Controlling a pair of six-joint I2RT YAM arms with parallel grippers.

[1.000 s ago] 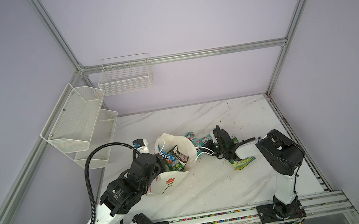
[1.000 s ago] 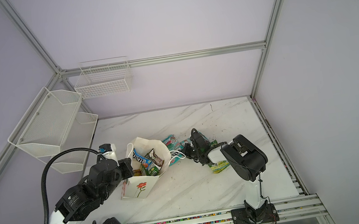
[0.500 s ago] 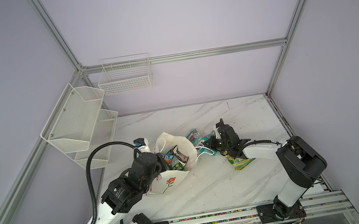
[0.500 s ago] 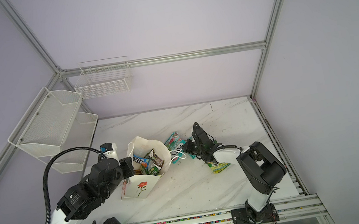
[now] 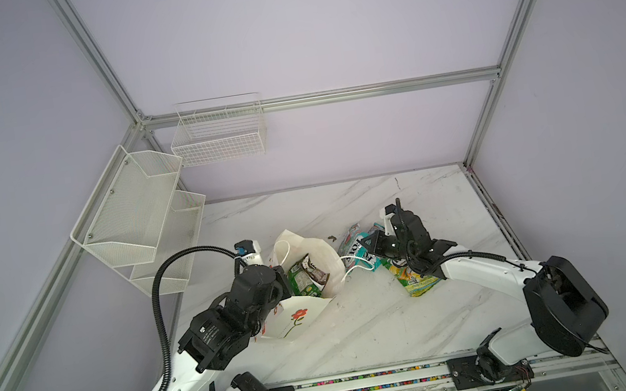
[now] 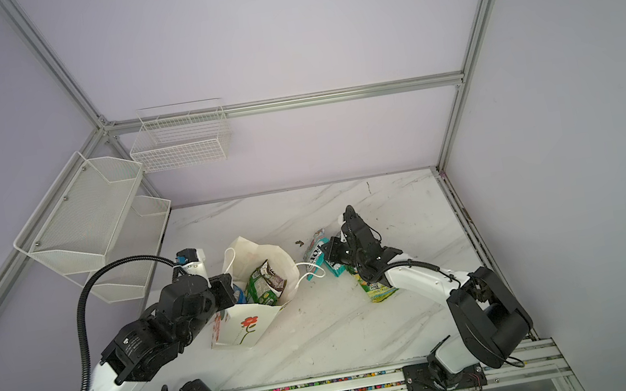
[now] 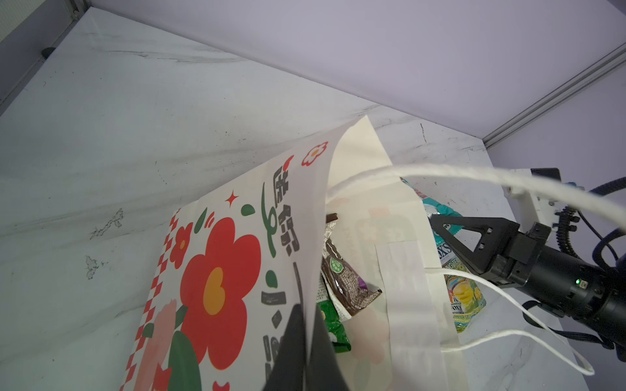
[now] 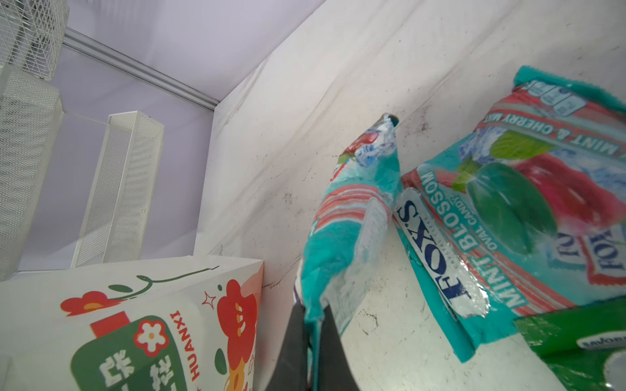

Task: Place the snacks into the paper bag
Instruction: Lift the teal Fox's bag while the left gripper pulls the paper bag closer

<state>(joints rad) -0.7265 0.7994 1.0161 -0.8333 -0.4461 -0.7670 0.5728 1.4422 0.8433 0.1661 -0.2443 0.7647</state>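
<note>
The cream paper bag (image 5: 306,317) (image 6: 249,328) with red flower prints stands tilted at mid-left of the table, mouth open. My left gripper (image 7: 306,311) (image 5: 280,281) is shut on its left wall. Inside lie a green pouch (image 7: 333,325), a dark brown bar (image 7: 345,281) and a blue packet (image 6: 239,296). My right gripper (image 8: 313,315) (image 5: 369,245) is shut on the edge of a teal FOX'S pouch (image 8: 349,230) (image 6: 315,246), just right of the bag. A second teal pouch (image 8: 508,210) and a green-yellow pouch (image 5: 414,278) lie on the table under that arm.
One white cord handle (image 5: 355,266) trails from the bag toward the pouches. A wire basket (image 5: 218,135) hangs on the back wall. Mesh shelves (image 5: 137,214) stand out from the left wall. A small dark scrap (image 5: 331,238) lies behind the bag.
The right arm has stretched out, its elbow swinging toward the front right, and its gripper has lifted the teal pouch. Left arm and bag are unmoved.
</note>
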